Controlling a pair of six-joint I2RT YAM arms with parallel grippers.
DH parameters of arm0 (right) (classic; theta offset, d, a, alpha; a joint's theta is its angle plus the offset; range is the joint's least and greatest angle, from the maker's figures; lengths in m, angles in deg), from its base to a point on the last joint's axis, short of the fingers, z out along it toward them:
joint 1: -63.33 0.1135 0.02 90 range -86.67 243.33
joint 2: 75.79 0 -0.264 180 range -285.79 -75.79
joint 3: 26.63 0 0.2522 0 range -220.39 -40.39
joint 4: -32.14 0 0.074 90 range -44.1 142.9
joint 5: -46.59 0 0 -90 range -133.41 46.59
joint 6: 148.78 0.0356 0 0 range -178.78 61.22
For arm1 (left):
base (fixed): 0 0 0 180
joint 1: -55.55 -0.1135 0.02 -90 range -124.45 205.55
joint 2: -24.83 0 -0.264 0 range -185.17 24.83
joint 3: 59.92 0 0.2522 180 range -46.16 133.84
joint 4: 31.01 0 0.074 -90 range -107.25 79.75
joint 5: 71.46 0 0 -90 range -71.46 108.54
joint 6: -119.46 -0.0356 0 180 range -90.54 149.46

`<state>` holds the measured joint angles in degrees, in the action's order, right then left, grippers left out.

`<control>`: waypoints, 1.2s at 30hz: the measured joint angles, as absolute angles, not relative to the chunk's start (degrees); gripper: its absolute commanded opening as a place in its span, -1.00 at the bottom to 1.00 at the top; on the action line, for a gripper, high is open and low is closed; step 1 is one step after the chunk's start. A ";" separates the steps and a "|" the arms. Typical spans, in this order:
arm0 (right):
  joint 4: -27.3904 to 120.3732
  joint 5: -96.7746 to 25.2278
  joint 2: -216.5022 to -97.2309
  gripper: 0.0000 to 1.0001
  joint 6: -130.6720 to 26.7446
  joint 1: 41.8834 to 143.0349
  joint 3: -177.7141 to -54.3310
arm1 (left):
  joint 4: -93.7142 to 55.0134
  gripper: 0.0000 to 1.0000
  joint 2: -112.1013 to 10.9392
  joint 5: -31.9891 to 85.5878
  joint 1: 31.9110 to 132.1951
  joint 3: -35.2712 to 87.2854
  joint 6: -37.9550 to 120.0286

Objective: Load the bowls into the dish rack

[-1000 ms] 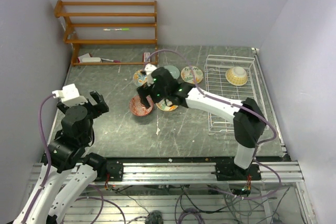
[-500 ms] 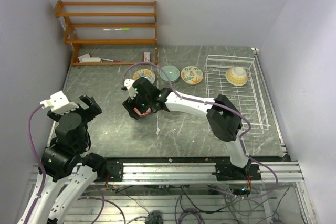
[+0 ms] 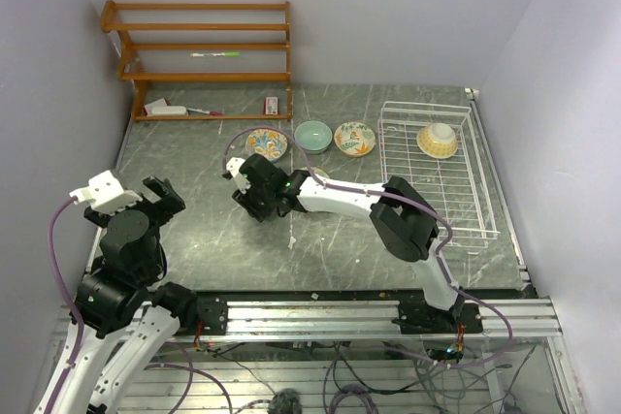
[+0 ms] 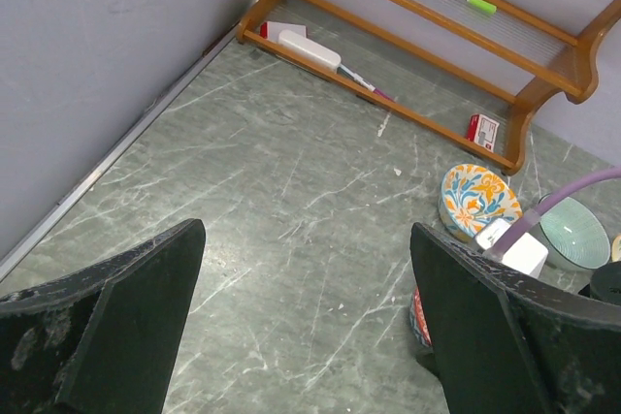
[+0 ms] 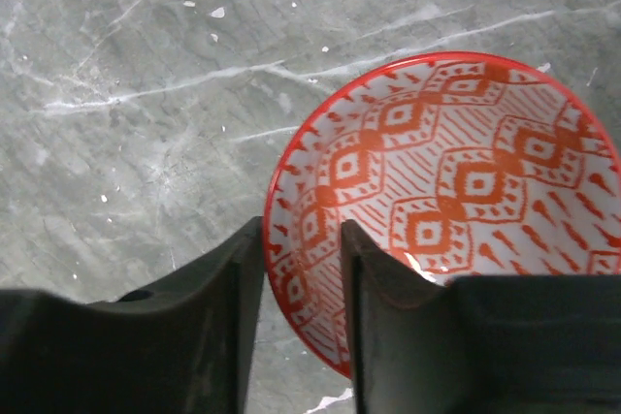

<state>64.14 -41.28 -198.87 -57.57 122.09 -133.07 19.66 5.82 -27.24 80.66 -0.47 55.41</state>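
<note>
My right gripper [image 3: 255,198] is low over the red-patterned bowl [image 5: 456,181] at the table's middle left. Its fingers straddle the bowl's rim, one outside and one inside, closing on it [image 5: 303,239]. From above the arm hides most of that bowl. A colourful bowl [image 3: 266,143], the pale teal bowl [image 3: 312,135] and another colourful bowl [image 3: 354,138] stand in a row behind. One bowl [image 3: 438,140] lies upside down in the white wire dish rack [image 3: 437,196] at the right. My left gripper [image 3: 160,196] hangs open [image 4: 306,239] over bare table at the left.
A wooden shelf unit [image 3: 204,46] stands at the back left with a marker [image 3: 213,53] on it and small items on its bottom board. The grey wall runs close along the left side [image 4: 87,65]. The right arm's purple cable [image 3: 243,138] loops over the bowls.
My right arm swung left and came down over the red-patterned bowl, and its jaws narrowed round the rim. The left arm drew back a little toward the left.
</note>
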 measured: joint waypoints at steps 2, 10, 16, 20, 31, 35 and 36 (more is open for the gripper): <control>64.14 -41.70 -199.14 -0.40 -57.67 122.40 -133.07 | 19.68 0.96 5.82 -27.35 80.66 -0.47 55.43; 62.47 -43.43 -199.46 -0.87 -58.81 122.95 -133.68 | 19.70 0.96 5.82 -27.59 80.66 -0.47 55.43; 62.06 -36.61 -196.84 -0.93 -57.17 122.84 -132.61 | 19.72 0.96 5.84 -27.68 80.66 -0.47 55.50; 61.80 -29.63 -193.08 -0.96 -55.01 122.90 -130.69 | 19.94 0.96 6.17 -27.72 80.63 -0.47 55.72; 47.35 -9.83 -170.39 -0.95 -41.24 104.72 -116.07 | 20.01 0.96 6.89 -27.72 80.61 -0.47 55.91; 47.39 -10.38 -162.96 -0.95 -39.27 96.70 -112.16 | 19.99 0.96 6.89 -27.70 80.61 -0.47 55.91; 47.50 -10.53 -161.10 -0.95 -38.81 94.77 -111.24 | 19.99 0.96 6.89 -27.70 80.61 -0.47 55.91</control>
<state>47.50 -10.53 -161.10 -38.81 94.77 -111.24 19.99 6.89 -27.70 80.61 -0.47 55.91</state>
